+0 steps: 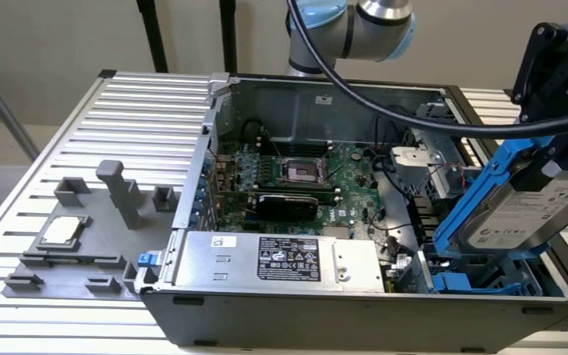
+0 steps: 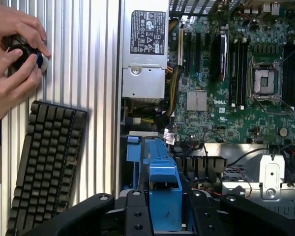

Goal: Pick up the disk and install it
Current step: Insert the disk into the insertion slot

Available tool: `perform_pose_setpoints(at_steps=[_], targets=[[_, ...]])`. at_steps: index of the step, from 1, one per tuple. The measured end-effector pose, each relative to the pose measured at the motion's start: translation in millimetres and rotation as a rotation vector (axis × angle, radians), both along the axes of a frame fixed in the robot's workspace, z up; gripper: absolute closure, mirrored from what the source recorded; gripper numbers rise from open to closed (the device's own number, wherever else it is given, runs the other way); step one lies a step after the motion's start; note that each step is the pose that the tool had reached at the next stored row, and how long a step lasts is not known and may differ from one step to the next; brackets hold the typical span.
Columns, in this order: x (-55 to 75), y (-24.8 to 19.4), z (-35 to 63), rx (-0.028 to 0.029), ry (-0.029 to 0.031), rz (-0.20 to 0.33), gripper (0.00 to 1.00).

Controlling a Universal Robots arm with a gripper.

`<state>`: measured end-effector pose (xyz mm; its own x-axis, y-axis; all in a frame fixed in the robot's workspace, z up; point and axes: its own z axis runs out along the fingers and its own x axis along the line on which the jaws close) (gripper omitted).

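Observation:
The disk [image 1: 521, 214], a silver-grey drive with a white label and bright blue side rails, hangs tilted over the drive bay at the exterior view's right end of the open computer case [image 1: 294, 314]. My gripper [image 1: 552, 168] is shut on its upper end, with black fingers on either side of the rails. The disk's lower end reaches down to the blue plastic cage [image 1: 476, 282] in the case. In the wrist view the disk's blue rail [image 2: 163, 189] stands between my gripper [image 2: 167, 219] fingers, directly over the cage [image 2: 132, 153].
Inside the case lie the motherboard [image 1: 294, 181] and a silver power supply [image 1: 284, 259]. A grey fixture plate [image 1: 77, 248] with a small square chip sits on the slatted table at the exterior view's left. A person's hands [image 2: 14, 54] and a black keyboard [image 2: 46, 167] lie beside the case.

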<state>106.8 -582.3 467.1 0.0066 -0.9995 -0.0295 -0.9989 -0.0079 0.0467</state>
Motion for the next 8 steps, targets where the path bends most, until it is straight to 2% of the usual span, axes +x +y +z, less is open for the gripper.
perform_pose_setpoints(at_steps=[8], targets=[[1.3, -0.1, -13.2, 0.0002, 0.0, 0.0, 0.67]])
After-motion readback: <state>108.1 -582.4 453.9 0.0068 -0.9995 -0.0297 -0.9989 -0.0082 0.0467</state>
